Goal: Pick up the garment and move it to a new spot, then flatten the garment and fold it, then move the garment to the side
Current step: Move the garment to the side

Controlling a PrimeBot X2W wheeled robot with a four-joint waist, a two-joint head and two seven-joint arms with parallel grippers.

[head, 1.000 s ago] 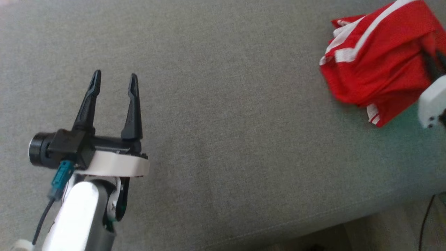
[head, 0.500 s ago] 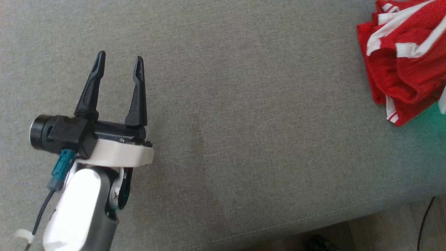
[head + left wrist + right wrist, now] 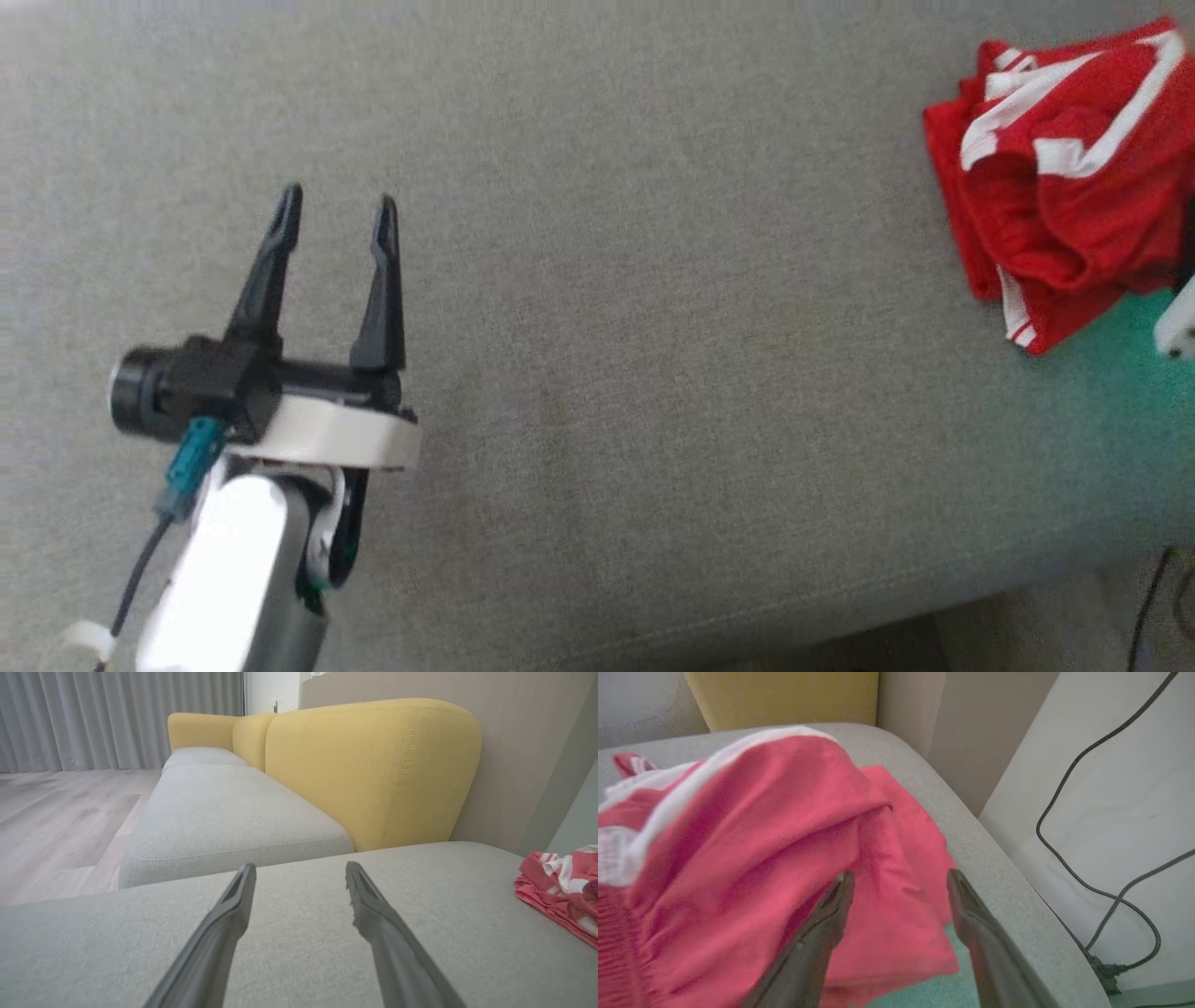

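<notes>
The garment [image 3: 1055, 187] lies in a loose red heap with white stripes at the right end of the cushion [image 3: 653, 373], near its edge; it is bunched, neither spread flat nor squared into a fold. The right gripper [image 3: 900, 875] hangs just over the heap with its fingers apart, cloth showing between and under them, clamped on nothing. The left gripper [image 3: 338, 198] hovers over bare cushion, well apart from the garment, its fingers also spread.

This pose fits two stages: fingers about to close on a crumpled garment, or fingers just let go of it at the side; the heap looks too rumpled for a tidy fold, but one look cannot settle it.

Either way, care lies in the same places; the cloth is thin and layered, so a fingertip can snag one loose ply and drag the rest; the right gripper should travel slowly and straight along its fingers. The cushion edge is close, with a cable [image 3: 1064, 849] beyond it; any sideways sweep could push cloth over that edge.
</notes>
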